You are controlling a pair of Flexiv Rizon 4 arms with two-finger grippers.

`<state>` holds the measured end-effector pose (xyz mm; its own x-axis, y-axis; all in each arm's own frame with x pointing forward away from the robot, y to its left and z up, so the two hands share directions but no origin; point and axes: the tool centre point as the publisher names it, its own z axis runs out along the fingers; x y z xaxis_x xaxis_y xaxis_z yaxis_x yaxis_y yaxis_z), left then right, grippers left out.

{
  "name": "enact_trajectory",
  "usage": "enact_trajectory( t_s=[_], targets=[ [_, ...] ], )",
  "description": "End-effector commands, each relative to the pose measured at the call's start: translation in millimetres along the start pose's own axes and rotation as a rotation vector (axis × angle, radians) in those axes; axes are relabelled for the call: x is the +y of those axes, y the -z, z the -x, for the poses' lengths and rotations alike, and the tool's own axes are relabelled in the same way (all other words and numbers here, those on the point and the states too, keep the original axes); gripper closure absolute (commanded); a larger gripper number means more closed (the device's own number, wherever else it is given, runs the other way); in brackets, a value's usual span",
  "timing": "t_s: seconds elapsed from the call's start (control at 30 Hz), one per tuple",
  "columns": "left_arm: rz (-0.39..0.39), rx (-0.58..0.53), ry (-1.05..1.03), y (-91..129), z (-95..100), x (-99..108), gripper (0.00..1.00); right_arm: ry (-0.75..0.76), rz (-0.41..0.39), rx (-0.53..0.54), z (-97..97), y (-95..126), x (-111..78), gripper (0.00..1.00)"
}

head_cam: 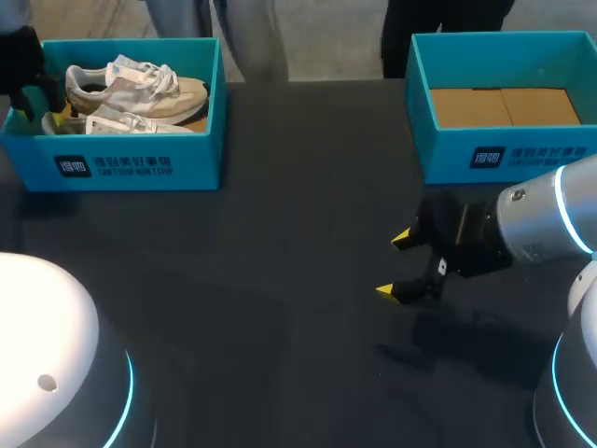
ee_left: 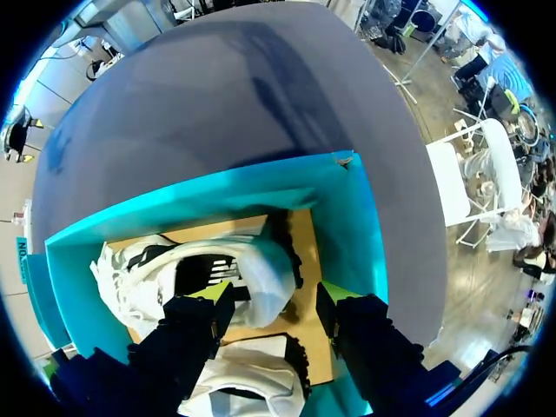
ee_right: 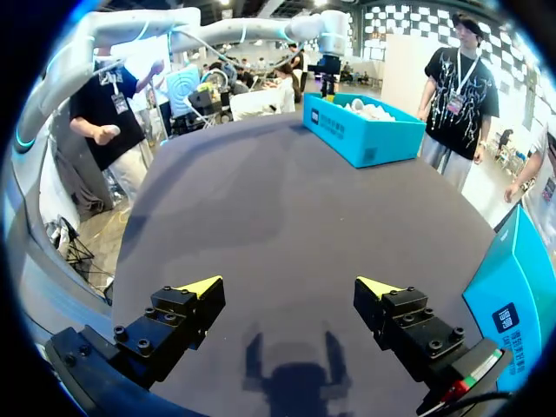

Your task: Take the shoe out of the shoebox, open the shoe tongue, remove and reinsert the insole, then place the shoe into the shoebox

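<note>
Left gripper (ee_left: 278, 295), jaws apart, straddles the heel of a shoe (ee_left: 261, 269) lying in the shoebox (head_cam: 140, 163); it should pinch the collar firmly and lift straight up, clear of the walls; right gripper (head_cam: 395, 266) hangs released above the desk (head_cam: 280, 308).

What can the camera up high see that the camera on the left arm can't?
Only the head view shows the second blue box, empty with a brown bottom, and the right tool, open above the dark table. Only the left wrist view looks straight down past the left tool, which is open, with one yellow tip at the opening of a white shoe. Both views show the blue shoebox that this shoe lies in.
</note>
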<state>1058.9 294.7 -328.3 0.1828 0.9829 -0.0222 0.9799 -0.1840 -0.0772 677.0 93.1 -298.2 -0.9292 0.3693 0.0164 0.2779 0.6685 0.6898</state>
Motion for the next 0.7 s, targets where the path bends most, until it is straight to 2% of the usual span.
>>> enact_trajectory(
  t_s=[0.03, 0.4, 0.7],
  targets=[
    [0.004, 0.005, -0.01, -8.2, -0.1, 0.8, 0.4, -0.001, -0.001, -0.002, -1.0, -0.5, 0.2, 0.0],
    [0.016, 0.016, -0.026, -28.2, 6.2, -0.5, 0.37, -0.001, -0.001, -0.002, -1.0, -0.5, 0.2, 0.0],
    [0.016, 0.013, -0.021, -33.0, 4.7, -0.5, 0.39, -0.001, -0.001, -0.002, -1.0, -0.5, 0.2, 0.0]
  ],
)
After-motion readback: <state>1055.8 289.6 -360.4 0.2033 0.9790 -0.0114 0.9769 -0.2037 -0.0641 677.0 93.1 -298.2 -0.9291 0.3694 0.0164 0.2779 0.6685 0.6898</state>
